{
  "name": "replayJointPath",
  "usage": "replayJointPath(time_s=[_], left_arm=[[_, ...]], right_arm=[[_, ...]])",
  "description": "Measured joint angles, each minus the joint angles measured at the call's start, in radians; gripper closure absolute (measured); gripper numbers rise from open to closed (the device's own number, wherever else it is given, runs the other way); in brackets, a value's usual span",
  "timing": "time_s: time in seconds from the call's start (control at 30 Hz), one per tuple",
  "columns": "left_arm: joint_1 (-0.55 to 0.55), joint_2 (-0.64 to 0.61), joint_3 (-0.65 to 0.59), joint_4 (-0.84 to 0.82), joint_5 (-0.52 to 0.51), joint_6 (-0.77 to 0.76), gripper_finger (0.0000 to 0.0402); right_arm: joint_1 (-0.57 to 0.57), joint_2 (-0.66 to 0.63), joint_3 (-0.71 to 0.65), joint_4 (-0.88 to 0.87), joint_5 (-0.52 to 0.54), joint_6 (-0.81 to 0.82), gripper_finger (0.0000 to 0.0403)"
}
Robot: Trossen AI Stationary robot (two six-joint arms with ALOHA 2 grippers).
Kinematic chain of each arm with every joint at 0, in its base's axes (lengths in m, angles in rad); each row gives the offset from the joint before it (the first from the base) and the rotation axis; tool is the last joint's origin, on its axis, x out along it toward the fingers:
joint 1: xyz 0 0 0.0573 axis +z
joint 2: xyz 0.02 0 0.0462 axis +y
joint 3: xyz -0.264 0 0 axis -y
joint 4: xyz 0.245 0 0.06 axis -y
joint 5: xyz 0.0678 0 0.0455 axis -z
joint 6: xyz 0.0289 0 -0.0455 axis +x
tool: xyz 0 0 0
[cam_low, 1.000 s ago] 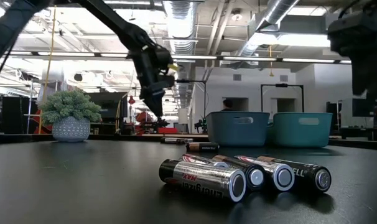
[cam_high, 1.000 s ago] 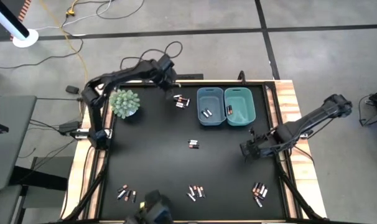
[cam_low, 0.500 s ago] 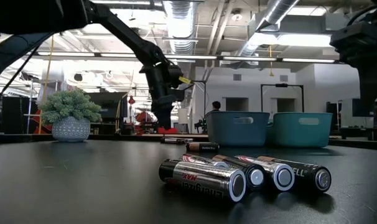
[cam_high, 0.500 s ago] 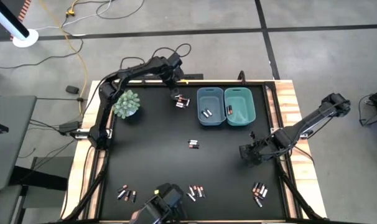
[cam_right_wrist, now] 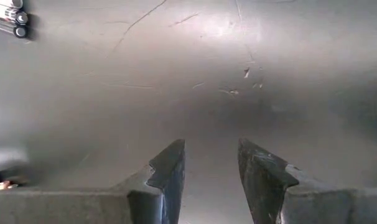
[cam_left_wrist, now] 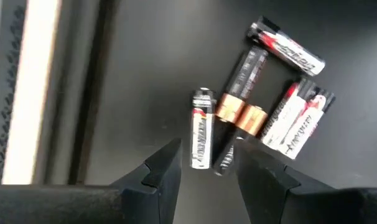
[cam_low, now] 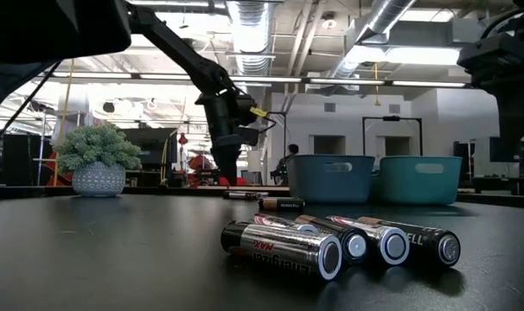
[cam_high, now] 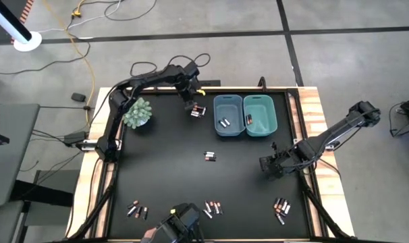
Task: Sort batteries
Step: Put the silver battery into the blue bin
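A cluster of several batteries lies near the table's far edge, just left of the two blue bins. In the left wrist view it shows silvery-white cells and dark cells with copper ends. My left gripper hangs open just above this cluster, its fingers either side of the nearest cells, touching nothing. My right gripper is open and low over bare table near the right edge. Some batteries lie inside the bins.
The darker blue bin and the teal bin stand side by side at the far right. A potted plant stands far left. Other battery groups lie at mid-table and along the near edge.
My left gripper has moved from the table's far edge a little toward the right and near side and has come down over the battery cluster beside the bins. The batteries have not moved.
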Motion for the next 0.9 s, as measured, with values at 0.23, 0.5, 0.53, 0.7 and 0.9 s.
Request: replayJointPath(time_s=[0.23,0.5,0.53,0.7,0.9], left_arm=[[0.000,-0.002,0.000,0.040,-0.006,0.017,0.0260],[0.000,-0.002,-0.009,0.094,-0.006,0.049,0.0260],[0.000,-0.002,-0.018,0.108,-0.006,0.054,0.0260],[0.000,-0.002,-0.041,0.110,-0.006,0.039,0.0260],[0.000,-0.002,-0.082,0.112,-0.006,0.041,0.0260]], right_arm=[[0.000,0.000,0.000,-0.014,0.000,0.000,0.0239],[0.000,0.000,0.000,-0.013,0.000,0.000,0.0239],[0.000,0.000,0.000,-0.013,0.001,0.000,0.0239],[0.000,0.000,0.000,-0.013,0.001,0.000,0.0239],[0.000,0.000,0.000,-0.013,0.001,-0.001,0.0239]])
